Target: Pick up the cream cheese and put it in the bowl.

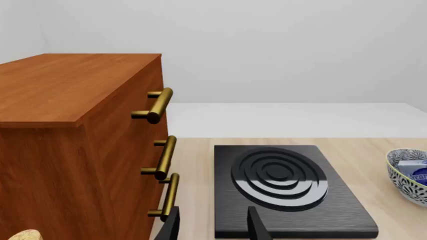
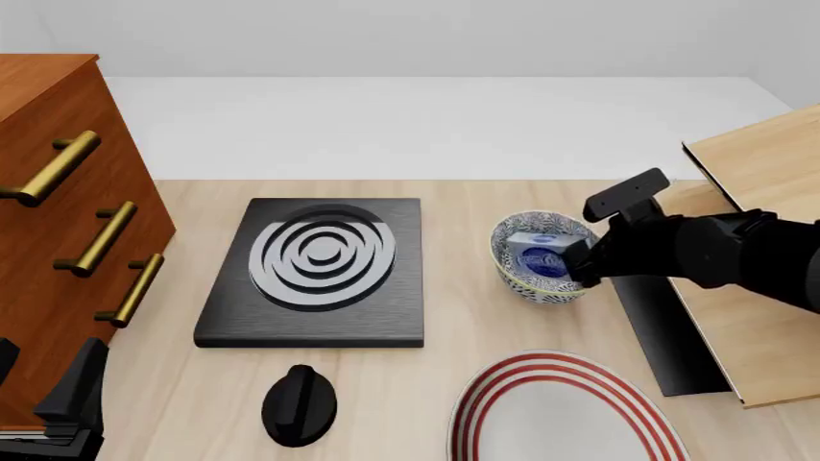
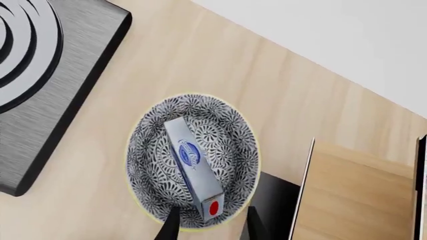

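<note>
Through my left wrist camera, my left fingers [image 1: 213, 225] stand apart over the near edge of the black stove plate [image 1: 287, 190]; the wooden cabinet [image 1: 73, 145] rises just beside them, and the bowl [image 1: 408, 175] sits well off past the plate.

From the front, my right fingers [image 2: 579, 261] hang at the bowl's [image 2: 539, 279] rim, the cream cheese [image 2: 536, 252] lying inside it. The red-ringed plate [image 2: 564, 413] lies nearer me on the desk [image 2: 448, 365].

Through my right wrist camera, my right fingers [image 3: 212, 225] are spread, empty, just above the cream cheese [image 3: 193, 172] leaning in the bowl [image 3: 230, 145].
</note>
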Motion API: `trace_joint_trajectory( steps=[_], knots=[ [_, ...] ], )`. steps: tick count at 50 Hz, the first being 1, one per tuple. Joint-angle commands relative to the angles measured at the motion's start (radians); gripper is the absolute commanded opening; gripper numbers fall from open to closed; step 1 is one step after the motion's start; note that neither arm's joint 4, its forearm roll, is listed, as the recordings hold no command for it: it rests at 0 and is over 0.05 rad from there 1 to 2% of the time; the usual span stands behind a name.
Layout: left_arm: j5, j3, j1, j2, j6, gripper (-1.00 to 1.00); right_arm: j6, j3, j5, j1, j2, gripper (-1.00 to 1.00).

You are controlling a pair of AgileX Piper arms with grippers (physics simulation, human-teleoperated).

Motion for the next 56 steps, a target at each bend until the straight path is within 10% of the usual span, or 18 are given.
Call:
trace_joint_trajectory(
  steps=[1,37,56],
  knots=[
    [0.000,0.000,0.000,0.000,0.000,1.00,0.002,-0.001,0.001,0.002,-0.002,1.00],
    [0.000,0.000,0.000,0.000,0.000,1.00,0.077,-0.145,0.157,0.068,-0.248,1.00],
    [0.000,0.000,0.000,0.000,0.000,1.00,0.198,0.040,0.075,0.153,-0.551,1.00]
  ],
)
